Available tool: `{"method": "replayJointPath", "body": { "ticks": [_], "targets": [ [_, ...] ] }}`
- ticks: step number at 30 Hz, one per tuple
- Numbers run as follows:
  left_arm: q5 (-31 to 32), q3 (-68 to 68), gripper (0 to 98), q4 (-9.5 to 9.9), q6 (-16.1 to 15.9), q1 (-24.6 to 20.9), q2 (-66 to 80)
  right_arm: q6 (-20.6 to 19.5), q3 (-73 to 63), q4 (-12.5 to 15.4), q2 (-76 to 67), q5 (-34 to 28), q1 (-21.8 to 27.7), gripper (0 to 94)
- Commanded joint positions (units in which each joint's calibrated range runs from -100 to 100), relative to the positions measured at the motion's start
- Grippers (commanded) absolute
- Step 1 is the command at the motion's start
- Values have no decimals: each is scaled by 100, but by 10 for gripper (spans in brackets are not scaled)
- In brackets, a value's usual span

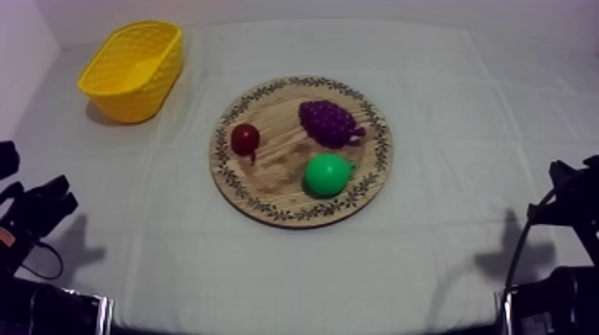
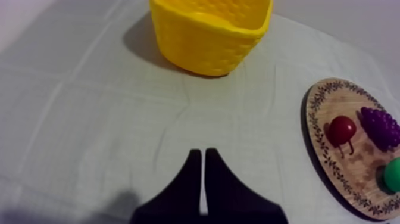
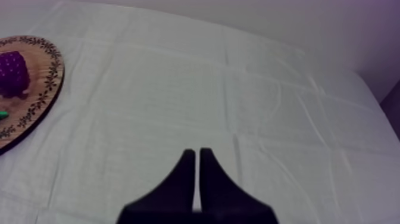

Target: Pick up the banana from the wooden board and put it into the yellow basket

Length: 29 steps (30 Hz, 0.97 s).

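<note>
Here, yellow basket near board.

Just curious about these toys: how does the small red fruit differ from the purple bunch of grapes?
The small red fruit is smooth and single; the purple bunch of grapes is knobbly, many little balls. The red fruit is smaller than the grapes. The red fruit lies nearer the yellow basket, the grapes farther. Both rest on the round wooden board.

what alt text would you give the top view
A round wooden board sits mid-table, holding a bunch of grapes, a small red fruit and a green pear. A yellow basket stands apart at the far left, and the left arm and right arm rest low at the near corners.
</note>
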<state>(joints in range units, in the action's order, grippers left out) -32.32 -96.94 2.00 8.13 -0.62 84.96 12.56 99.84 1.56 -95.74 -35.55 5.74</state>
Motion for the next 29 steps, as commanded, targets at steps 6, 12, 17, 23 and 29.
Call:
{"method": "replayJointPath", "body": {
  "ticks": [6,12,17,23,29],
  "targets": [
    [-227,-158,1,-115,-182,28,542,1,5,-2,-1,-2,0,4],
    [-466,-125,1,-113,-207,55,1052,1,5,-2,-1,-2,0,4],
    [-504,-125,1,-107,-104,64,1390,1,5,-2,-1,-2,0,4],
    [-510,-127,1,-105,127,65,1468,1,5,-2,-1,-2,0,4],
    [-244,-215,1,-32,353,66,1477,-2,5,-2,-1,-2,0,4]
  ]
}}
